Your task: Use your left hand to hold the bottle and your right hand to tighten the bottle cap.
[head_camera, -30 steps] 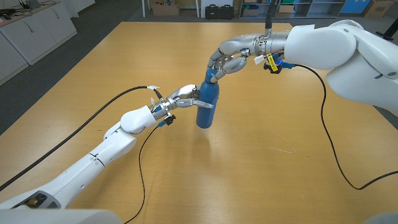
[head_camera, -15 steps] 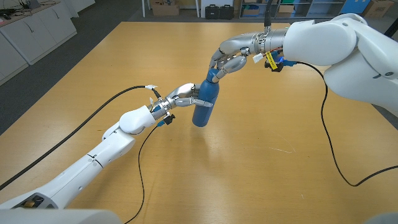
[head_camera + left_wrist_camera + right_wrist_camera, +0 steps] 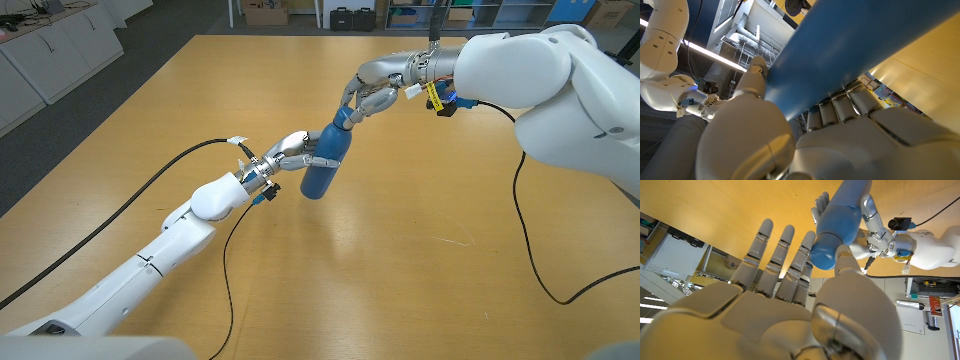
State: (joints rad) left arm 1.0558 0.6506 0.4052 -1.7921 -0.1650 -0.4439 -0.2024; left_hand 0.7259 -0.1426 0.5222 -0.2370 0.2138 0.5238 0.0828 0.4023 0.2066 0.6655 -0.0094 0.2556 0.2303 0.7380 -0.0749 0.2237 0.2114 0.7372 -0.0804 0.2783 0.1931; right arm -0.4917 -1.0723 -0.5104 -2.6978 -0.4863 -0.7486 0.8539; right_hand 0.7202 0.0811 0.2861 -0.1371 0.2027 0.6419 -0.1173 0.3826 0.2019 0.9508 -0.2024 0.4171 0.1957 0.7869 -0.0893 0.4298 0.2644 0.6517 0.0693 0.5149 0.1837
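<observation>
The blue bottle point(image 3: 323, 163) sits near the middle of the wooden table point(image 3: 420, 250), tilted so that its cap end leans toward one o'clock and its base points toward seven o'clock. Whether the base touches the wood cannot be told from the head view. The bottle cap point(image 3: 343, 118) is the same blue as the body and sits at the upper end, mostly covered by fingers.

The left hand point(image 3: 290, 152) grips the bottle's body from the nine o'clock side, its fingers wrapped around the middle of the barrel. In the left wrist view the blue barrel point(image 3: 860, 45) crosses diagonally, with the thumb point(image 3: 754, 80) pressed on one side and the other fingers point(image 3: 840, 107) curled on the other.

The right hand point(image 3: 372, 92) reaches in from three o'clock and closes over the cap end, fingertips around the top of the bottle. In the right wrist view the rounded top point(image 3: 832, 250) lies between the thumb point(image 3: 845, 260) and the straight fingers point(image 3: 785, 260), touching them.

A black cable point(image 3: 525, 210) trails over the table at four o'clock from the bottle, and another cable point(image 3: 150, 190) runs along the left arm toward eight o'clock. Storage boxes point(image 3: 355, 17) stand on the floor beyond the table's far edge at twelve o'clock.
</observation>
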